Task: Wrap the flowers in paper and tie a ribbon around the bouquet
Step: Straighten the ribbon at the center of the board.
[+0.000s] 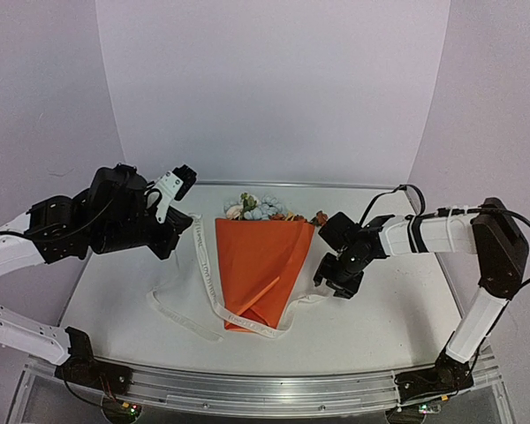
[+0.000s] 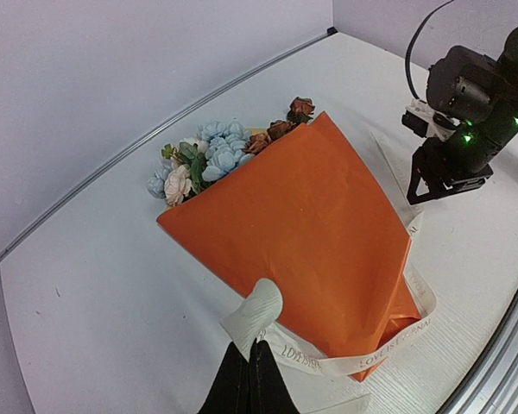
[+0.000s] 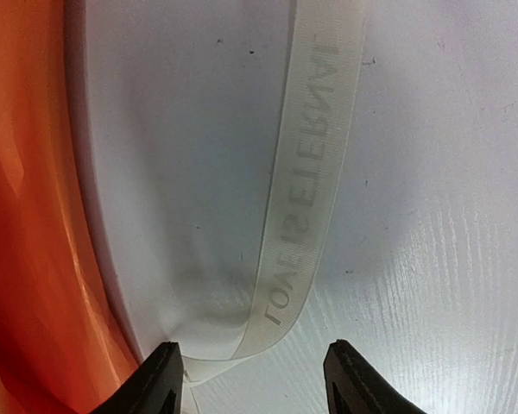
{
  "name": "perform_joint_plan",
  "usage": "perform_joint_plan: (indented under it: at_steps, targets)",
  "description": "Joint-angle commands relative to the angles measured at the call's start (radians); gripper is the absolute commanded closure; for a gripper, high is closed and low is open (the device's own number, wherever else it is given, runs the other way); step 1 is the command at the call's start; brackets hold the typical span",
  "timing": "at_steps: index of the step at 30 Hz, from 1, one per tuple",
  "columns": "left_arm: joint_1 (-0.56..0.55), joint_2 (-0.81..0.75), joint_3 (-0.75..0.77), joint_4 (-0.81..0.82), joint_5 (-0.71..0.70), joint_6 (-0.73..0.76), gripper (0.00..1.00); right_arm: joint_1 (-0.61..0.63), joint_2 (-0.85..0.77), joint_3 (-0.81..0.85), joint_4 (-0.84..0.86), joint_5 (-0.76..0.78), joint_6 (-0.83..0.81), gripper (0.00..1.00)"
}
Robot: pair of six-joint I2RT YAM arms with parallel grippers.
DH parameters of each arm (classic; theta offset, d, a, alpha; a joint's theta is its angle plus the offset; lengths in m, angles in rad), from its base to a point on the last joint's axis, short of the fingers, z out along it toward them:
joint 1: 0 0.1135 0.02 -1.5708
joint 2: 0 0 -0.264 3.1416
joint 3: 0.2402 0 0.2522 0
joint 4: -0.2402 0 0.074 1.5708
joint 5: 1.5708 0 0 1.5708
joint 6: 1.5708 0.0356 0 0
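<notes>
We log bouquet [image 1: 261, 265] lying flat at centre of white table [image 1: 380, 309] – orange paper cone, narrow tip toward arm bases, pastel flowers [image 1: 256, 206] poking out of far wide end. Cream ribbon [image 2: 388, 343] with printed lettering loops round cone's narrow tip and trails out either side. Left gripper [image 2: 249, 352] raised left of cone, jaws together, pinching ribbon end. Right gripper [image 3: 252, 349] low beside cone's right edge – jaws apart, ribbon strip flat on table between them, probably untouched; we can't confirm contact.
</notes>
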Motion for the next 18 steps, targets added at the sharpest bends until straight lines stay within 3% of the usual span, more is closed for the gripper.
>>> perform_joint_plan:
  at_steps: [1, 11, 13, 16, 18]
  targets:
    - [0.001, -0.036, -0.017, 0.046, 0.017, -0.016, 1.00, 0.005, 0.026, -0.047, 0.058, 0.048, 0.121, 0.45]
    - [0.001, -0.036, -0.039, 0.052, 0.077, -0.029, 1.00, 0.005, 0.101, -0.063, 0.146, 0.017, 0.194, 0.61]
    - [0.001, -0.030, -0.047, 0.064, 0.120, -0.033, 1.00, 0.003, 0.087, -0.082, 0.149, 0.033, 0.194, 0.71]
    - [0.001, -0.011, -0.058, 0.088, 0.203, -0.045, 1.00, -0.022, 0.043, -0.117, 0.149, 0.049, 0.177, 0.97]
    - [0.001, 0.008, -0.064, 0.106, 0.259, -0.052, 1.00, -0.051, -0.008, -0.151, 0.143, 0.069, 0.144, 1.00]
